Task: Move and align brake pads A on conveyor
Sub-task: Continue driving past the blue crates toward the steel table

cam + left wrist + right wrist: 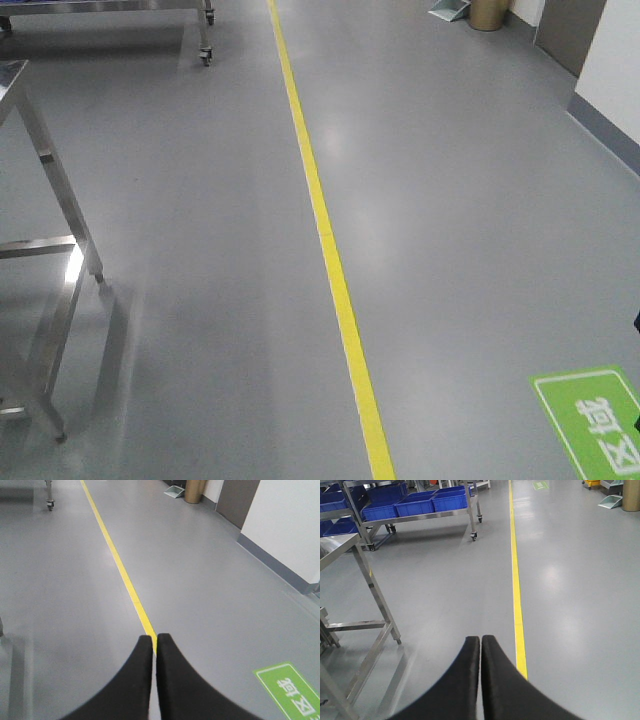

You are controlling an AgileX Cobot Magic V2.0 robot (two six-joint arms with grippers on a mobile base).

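Facing the grey floor (470,260).
I read left gripper (154,639) and right gripper (480,640) pressed together, near yellow line (329,250).

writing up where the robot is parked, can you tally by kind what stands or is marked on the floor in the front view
yellow floor line: 1
green floor sign: 1
steel tables: 2, the near table and the far wheeled table
tan drum: 1
dustpan: 1
total: 6
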